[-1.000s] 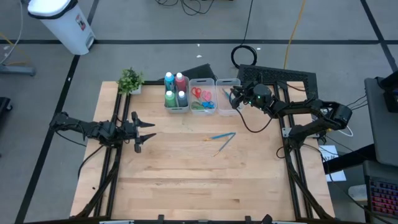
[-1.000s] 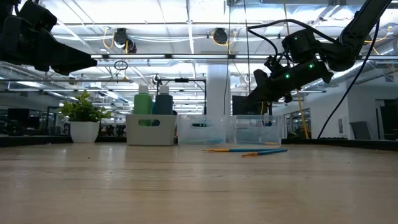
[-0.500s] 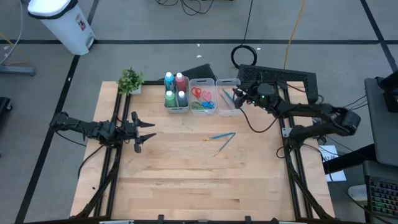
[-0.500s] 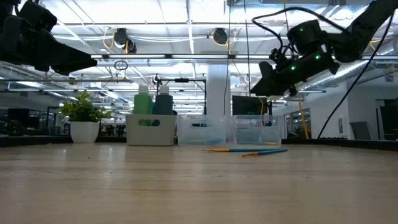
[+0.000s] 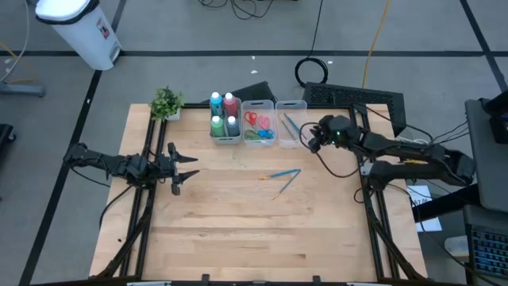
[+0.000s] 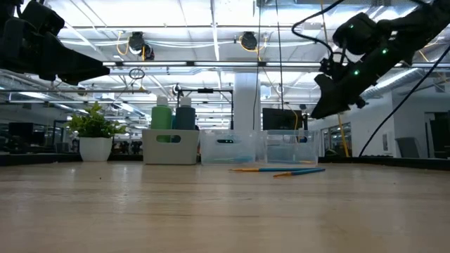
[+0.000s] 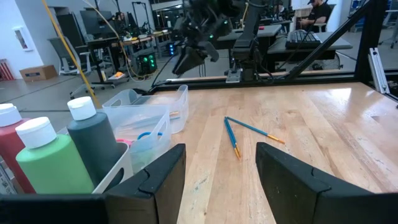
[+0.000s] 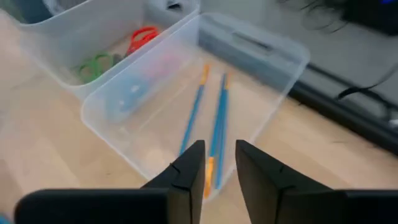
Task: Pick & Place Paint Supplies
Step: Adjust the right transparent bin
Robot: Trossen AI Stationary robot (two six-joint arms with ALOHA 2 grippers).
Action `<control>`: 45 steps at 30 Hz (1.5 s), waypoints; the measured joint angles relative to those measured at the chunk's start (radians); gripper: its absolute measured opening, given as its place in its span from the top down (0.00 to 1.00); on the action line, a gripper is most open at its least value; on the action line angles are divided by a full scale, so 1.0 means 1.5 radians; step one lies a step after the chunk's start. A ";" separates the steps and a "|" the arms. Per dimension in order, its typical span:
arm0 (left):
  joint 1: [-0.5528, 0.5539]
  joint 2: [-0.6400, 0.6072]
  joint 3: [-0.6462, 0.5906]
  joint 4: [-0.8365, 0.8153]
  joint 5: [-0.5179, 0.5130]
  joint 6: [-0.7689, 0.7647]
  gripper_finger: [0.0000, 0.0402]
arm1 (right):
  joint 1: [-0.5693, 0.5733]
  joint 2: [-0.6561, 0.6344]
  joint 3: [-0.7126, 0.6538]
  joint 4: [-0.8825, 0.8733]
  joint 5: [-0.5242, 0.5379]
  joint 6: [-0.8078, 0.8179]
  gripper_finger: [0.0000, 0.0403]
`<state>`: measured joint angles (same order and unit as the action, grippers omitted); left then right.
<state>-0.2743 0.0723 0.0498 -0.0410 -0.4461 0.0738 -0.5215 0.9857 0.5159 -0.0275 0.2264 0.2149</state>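
Two thin blue brushes with orange ends (image 5: 283, 176) lie flat on the table's middle, also in the left wrist view (image 7: 235, 135). Three more brushes (image 8: 208, 115) lie inside the rightmost clear bin (image 5: 290, 125). The paint bottles (image 5: 225, 115) stand in the left bin, and scissors (image 5: 258, 125) lie in the middle bin. My right gripper (image 5: 312, 141) hovers just right of the brush bin, slightly open and empty (image 8: 220, 171). My left gripper (image 5: 181, 167) waits open over the table's left part (image 7: 217, 180).
A small potted plant (image 5: 167, 103) stands at the far left corner of the table. Bare wood spreads across the near half of the table (image 5: 254, 230). A black cable (image 5: 329, 163) hangs by my right arm. A white bin (image 5: 79, 28) stands on the floor beyond the table.
My right gripper has drawn back from over the brush bin toward the table's right edge and a little toward the near edge, tipping more steeply downward. My left arm has kept still.
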 joint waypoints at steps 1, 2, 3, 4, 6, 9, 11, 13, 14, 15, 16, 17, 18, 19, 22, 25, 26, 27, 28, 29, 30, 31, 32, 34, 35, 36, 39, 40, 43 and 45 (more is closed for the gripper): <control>0.000 0.000 0.000 0.000 0.000 0.000 0.50 | 0.011 -0.010 0.000 -0.010 0.028 0.001 0.82; 0.000 0.000 0.000 0.000 0.000 0.000 0.50 | 0.022 -0.018 0.000 -0.020 0.056 0.002 0.84; 0.000 0.000 0.000 0.000 0.000 0.000 0.50 | 0.033 -0.026 -0.005 -0.023 0.082 0.004 0.86; 0.000 0.000 0.000 0.000 0.000 0.000 0.50 | 0.043 -0.032 -0.014 -0.021 0.103 0.008 0.88; 0.000 0.000 0.000 0.000 0.000 0.000 0.50 | 0.060 -0.042 -0.041 -0.007 0.131 0.018 0.92; 0.000 0.000 0.000 0.000 0.000 0.000 0.50 | 0.069 -0.045 -0.102 0.064 0.142 0.023 0.99; 0.000 0.000 0.000 0.000 0.000 0.000 0.50 | 0.068 -0.045 -0.141 0.120 0.144 0.023 0.99; 0.000 0.000 0.000 0.000 0.000 0.000 0.50 | 0.066 -0.044 -0.173 0.161 0.143 0.024 0.98; 0.000 0.000 0.000 0.000 0.000 0.000 0.50 | 0.065 -0.044 -0.184 0.170 0.143 0.024 0.98; 0.000 0.000 0.000 0.000 0.000 0.000 0.50 | 0.065 -0.044 -0.194 0.174 0.142 0.025 0.99; 0.000 0.000 0.000 0.000 0.000 0.000 0.50 | 0.065 -0.044 -0.200 0.174 0.142 0.031 0.99; 0.000 0.000 0.000 0.000 0.000 0.000 0.50 | 0.065 -0.044 -0.206 0.175 0.142 0.040 1.00; 0.000 0.000 0.000 0.000 0.000 0.000 0.50 | 0.065 -0.044 -0.210 0.175 0.141 0.052 1.00; 0.000 0.000 0.000 0.000 0.000 0.000 0.50 | 0.065 -0.044 -0.214 0.175 0.137 0.061 1.00; 0.000 0.000 0.000 0.000 0.000 0.000 0.50 | 0.066 -0.042 -0.217 0.176 0.124 0.082 1.00; 0.000 0.000 0.000 0.000 0.000 0.000 0.50 | 0.065 -0.025 -0.218 0.182 0.126 0.094 1.00; 0.000 0.000 0.000 0.000 0.000 0.000 0.50 | 0.065 -0.014 -0.218 0.192 0.126 0.094 1.00; 0.000 0.000 0.000 0.000 0.000 0.000 0.50 | 0.065 -0.002 -0.220 0.212 0.126 0.094 1.00; 0.000 0.000 0.000 0.000 0.000 0.000 0.50 | 0.065 0.013 -0.224 0.237 0.126 0.094 1.00; 0.000 0.000 0.000 0.000 0.000 0.000 0.50 | 0.065 0.030 -0.229 0.266 0.126 0.095 1.00; 0.000 0.000 0.000 0.000 0.000 0.000 0.50 | 0.065 0.047 -0.235 0.296 0.126 0.096 1.00; 0.000 0.000 0.000 0.000 0.000 0.000 0.50 | 0.065 0.063 -0.240 0.325 0.126 0.096 1.00; 0.000 0.000 0.000 0.000 0.000 0.000 0.50 | 0.065 0.080 -0.244 0.353 0.126 0.095 1.00; 0.000 0.000 0.000 0.000 0.000 0.000 0.50 | 0.065 0.107 -0.246 0.396 0.125 0.096 1.00; 0.000 0.000 0.000 0.000 0.000 0.000 0.50 | 0.065 0.119 -0.246 0.412 0.123 0.100 1.00; 0.000 0.000 0.000 0.000 0.000 0.000 0.50 | 0.065 0.130 -0.246 0.426 0.114 0.104 1.00; 0.000 0.000 0.000 0.000 0.000 0.000 0.50 | 0.066 0.162 -0.246 0.482 0.090 0.106 1.00; 0.000 0.000 0.000 0.000 0.000 0.000 0.50 | 0.066 0.172 -0.246 0.497 0.087 0.108 1.00; 0.000 0.000 0.000 0.000 0.000 0.000 0.50 | 0.065 0.196 -0.246 0.523 0.080 0.111 1.00; 0.000 0.000 0.000 0.000 0.000 0.000 0.50 | 0.065 0.209 -0.246 0.541 0.074 0.111 1.00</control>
<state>-0.2742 0.0719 0.0498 -0.0410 -0.4460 0.0738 -0.4232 1.2989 0.1474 0.7836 0.3368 0.3819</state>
